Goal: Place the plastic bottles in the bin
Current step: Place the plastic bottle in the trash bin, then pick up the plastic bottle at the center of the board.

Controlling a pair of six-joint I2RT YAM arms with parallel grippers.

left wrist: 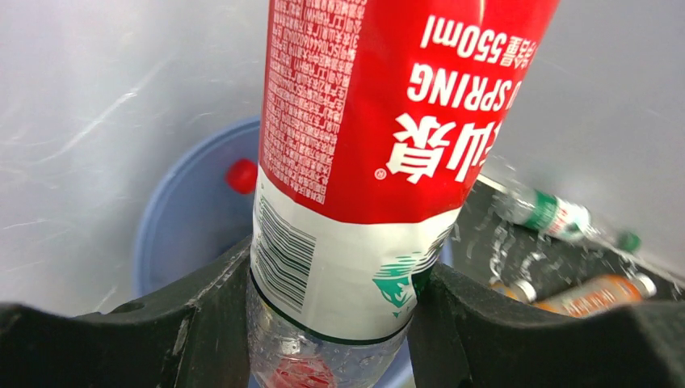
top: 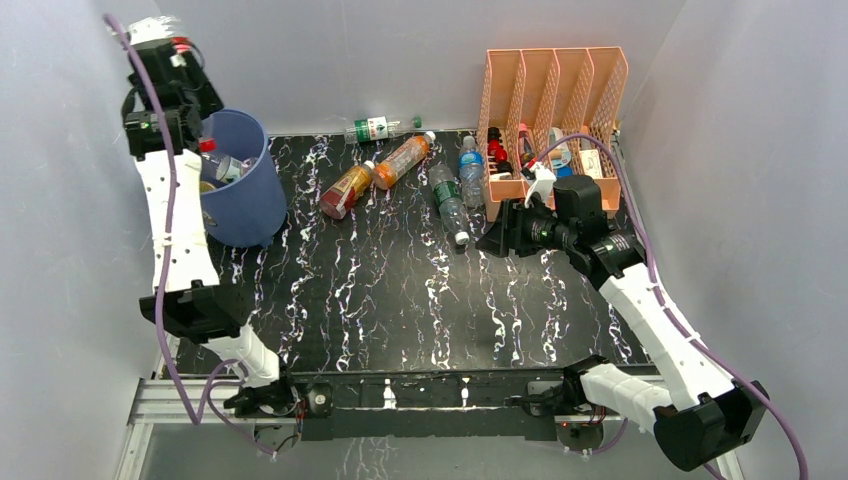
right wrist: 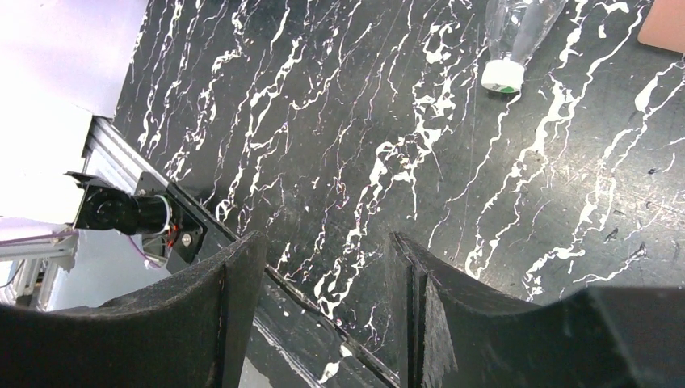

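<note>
Over bin [left wrist: 182, 218], L end effector [left wrist: 335, 291] grips red-label bottle [left wrist: 380, 105].

Left wrist view: red-label bottle [left wrist: 363, 121] cut off by top and bottom edges, neither end in frame. It covers most of the bin [left wrist: 186, 218]; bin floor hidden. Right wrist view: clear bottle [right wrist: 517, 32] cut by top edge, only neck and white cap show; label unseen. Top view: items in the peach organizer [top: 500, 85] too small to identify.
</note>
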